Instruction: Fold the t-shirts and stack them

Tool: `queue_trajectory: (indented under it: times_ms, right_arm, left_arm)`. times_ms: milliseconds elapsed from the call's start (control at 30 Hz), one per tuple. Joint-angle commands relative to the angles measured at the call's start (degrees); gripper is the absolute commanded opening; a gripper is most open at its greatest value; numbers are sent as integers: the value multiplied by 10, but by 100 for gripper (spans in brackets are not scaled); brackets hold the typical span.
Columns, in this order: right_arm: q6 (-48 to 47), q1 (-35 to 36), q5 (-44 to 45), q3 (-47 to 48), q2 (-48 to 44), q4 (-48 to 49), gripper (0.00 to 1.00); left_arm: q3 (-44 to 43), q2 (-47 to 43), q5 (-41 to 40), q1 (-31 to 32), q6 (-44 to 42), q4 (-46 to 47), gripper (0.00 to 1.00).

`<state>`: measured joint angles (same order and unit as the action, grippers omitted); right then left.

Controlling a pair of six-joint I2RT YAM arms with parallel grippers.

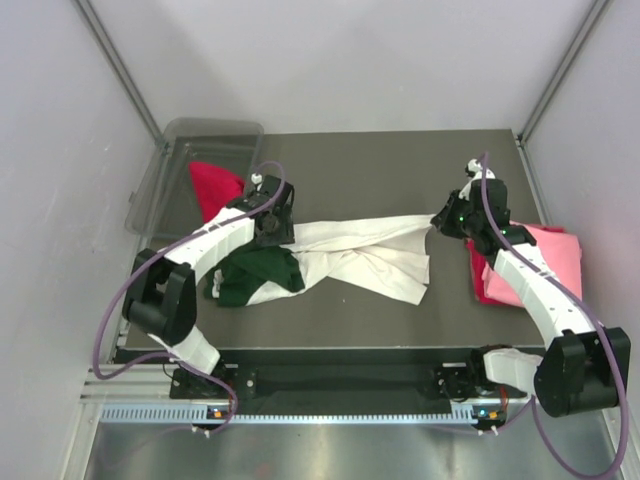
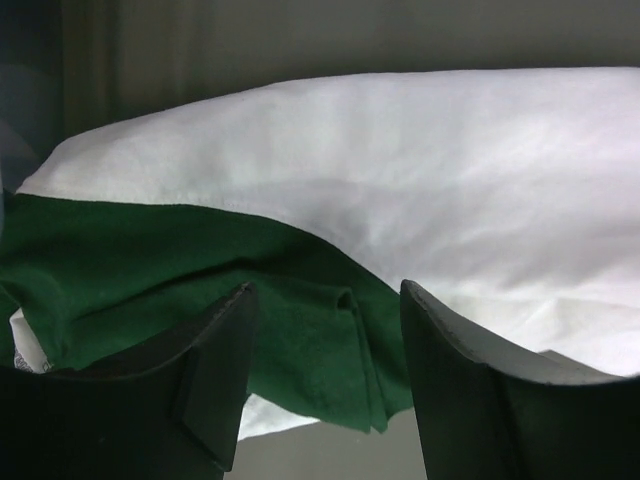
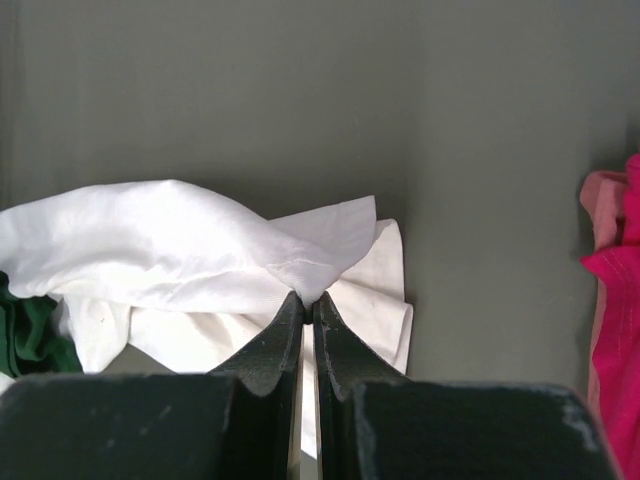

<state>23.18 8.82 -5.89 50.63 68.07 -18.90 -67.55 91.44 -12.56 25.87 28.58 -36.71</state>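
One clear grey bin stands at the far left corner of the surface and holds a crumpled red t-shirt. The other shirts lie outside it on the surface.

The white t-shirt is stretched in a bunched, twisted band across the middle, between the two arms. Its green sleeve is heaped at the left end.

The left end effector is down on that left end. In its wrist view the fingers stand apart, with a fold of green cloth lying between them, unsqueezed.

The right end effector is fully closed. It pinches a thin edge of the white t-shirt at the right end.

Beside the right arm, near the right edge, a folded pink t-shirt lies flat. A second red t-shirt shows at its left side, touching it. Which of the two lies on top I cannot tell.
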Motion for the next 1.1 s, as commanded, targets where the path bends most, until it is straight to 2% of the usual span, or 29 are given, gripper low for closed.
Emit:
queue_trajectory:
  times_ms: [0, 100, 233, 333, 367, 467, 500, 567, 833, 1067]
  right_arm:
    - [4, -6, -4, -3, -23, 30, 0]
    - [4, -6, -9, -4, -23, 30, 0]
    - [7, -6, -11, -11, -26, 34, 0]
    - [6, -6, -10, -12, -25, 34, 0]
    - [6, -6, -10, -12, -22, 33, 0]
    - [6, -7, -10, -12, -19, 34, 0]
    - [8, -7, -10, -12, -18, 33, 0]
    - [8, -7, -10, -13, -16, 34, 0]
    - [8, -9, -10, -11, -8, 36, 0]
    - [0, -16, -33, 10, 36, 39, 0]
  left_arm:
    - [-29, 21, -30, 1, 5, -1, 63]
    - [-28, 33, -46, 1, 5, 6, 61]
    - [-31, 52, -42, 1, 3, 15, 53]
    - [-33, 59, -45, 1, 5, 7, 42]
    - [-29, 57, -42, 1, 6, 6, 34]
    - [-13, 39, -34, 1, 7, 10, 24]
    - [-8, 34, -29, 1, 8, 11, 14]
    - [5, 16, -30, 2, 10, 12, 0]
    - [17, -52, -42, 1, 10, -6, 0]
    - [-34, -110, -68, -12, -8, -38, 0]
